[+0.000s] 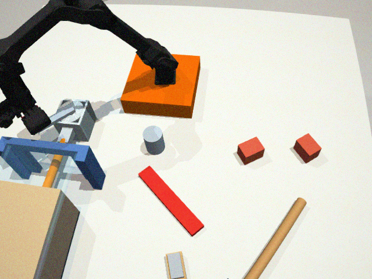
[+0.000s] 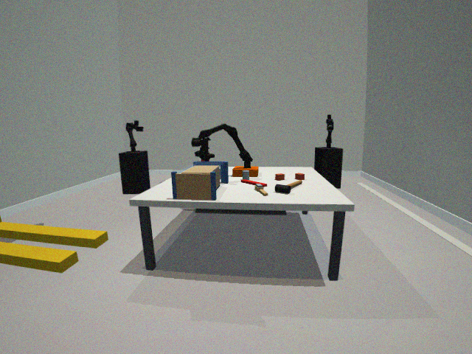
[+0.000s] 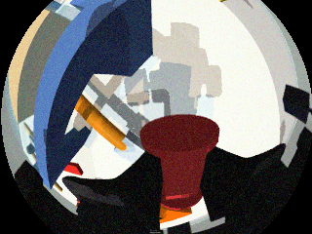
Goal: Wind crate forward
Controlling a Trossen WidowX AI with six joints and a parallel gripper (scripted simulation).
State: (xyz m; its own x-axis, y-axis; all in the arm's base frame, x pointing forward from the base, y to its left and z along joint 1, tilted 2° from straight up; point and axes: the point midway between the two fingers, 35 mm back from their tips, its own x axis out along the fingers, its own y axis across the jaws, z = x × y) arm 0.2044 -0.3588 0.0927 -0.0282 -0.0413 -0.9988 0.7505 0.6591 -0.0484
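Note:
The tan crate (image 1: 24,228) (image 2: 196,186) looks flat. In the top view a gap shows between its front and the blue frame (image 1: 39,144) (image 3: 122,34). An orange strap (image 1: 51,174) (image 3: 104,127) runs from the crate under the frame toward the grey winch (image 1: 85,124). The grey arm of the winch handle (image 1: 61,115) extends from the winch top toward my gripper (image 1: 36,122) (image 2: 203,158) (image 3: 181,175). My gripper is shut on the handle's dark red knob (image 3: 180,138). The square key and hole are hidden.
A grey cylinder (image 1: 153,140) stands right of the frame. A red bar (image 1: 171,201), a brush-like tool (image 1: 175,265), a mallet (image 2: 282,188) and two red blocks (image 1: 250,148) (image 1: 307,147) lie farther right. The orange base (image 1: 180,90) is behind the cylinder.

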